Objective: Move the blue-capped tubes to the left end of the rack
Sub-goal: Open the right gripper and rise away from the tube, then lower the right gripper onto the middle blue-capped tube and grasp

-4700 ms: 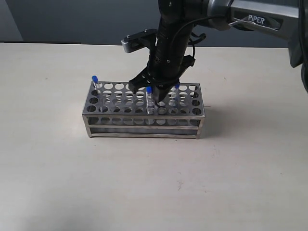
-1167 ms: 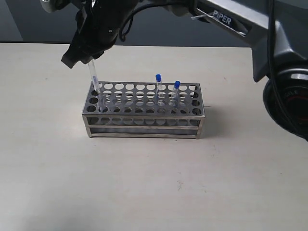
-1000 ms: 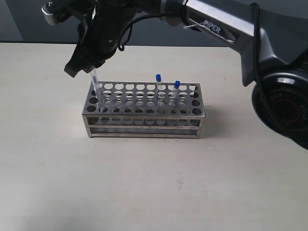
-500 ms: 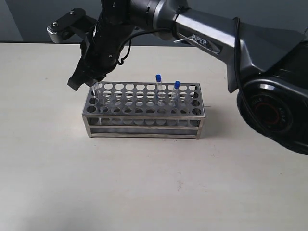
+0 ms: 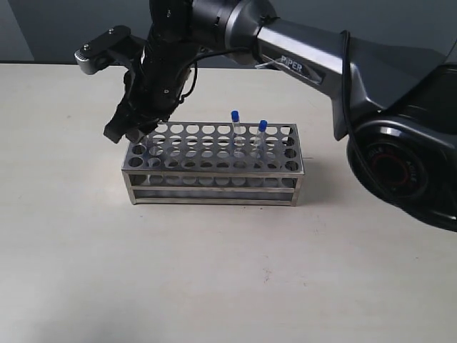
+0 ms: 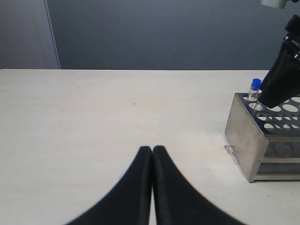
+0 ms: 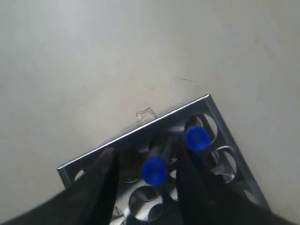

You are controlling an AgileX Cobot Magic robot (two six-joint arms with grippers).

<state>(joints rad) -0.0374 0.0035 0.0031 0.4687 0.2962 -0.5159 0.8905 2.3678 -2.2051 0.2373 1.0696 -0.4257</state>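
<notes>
The silvery rack [image 5: 214,166] stands mid-table. My right gripper [image 5: 133,131] reaches across to its left end, just above the top plate. In the right wrist view this gripper [image 7: 144,149] is open, its fingers [image 7: 105,187] spread on either side of a blue-capped tube [image 7: 153,169] standing in a hole next to the corner one. A second blue-capped tube [image 7: 197,138] stands in the neighbouring hole. Two more blue-capped tubes [image 5: 234,116] [image 5: 262,126] rise from the rack's back right part. My left gripper [image 6: 152,150] is shut and empty, low over the table, apart from the rack [image 6: 262,136].
The right arm [image 5: 300,50] spans over the table from its base [image 5: 407,164] at the right. The rack holds many unfilled holes between its left and right tubes. Bare beige table [image 5: 228,271] lies all around the rack.
My right gripper has come down at the rack's left end, and the tube it carried has sunk into a hole. The two right-hand tubes stay put.
</notes>
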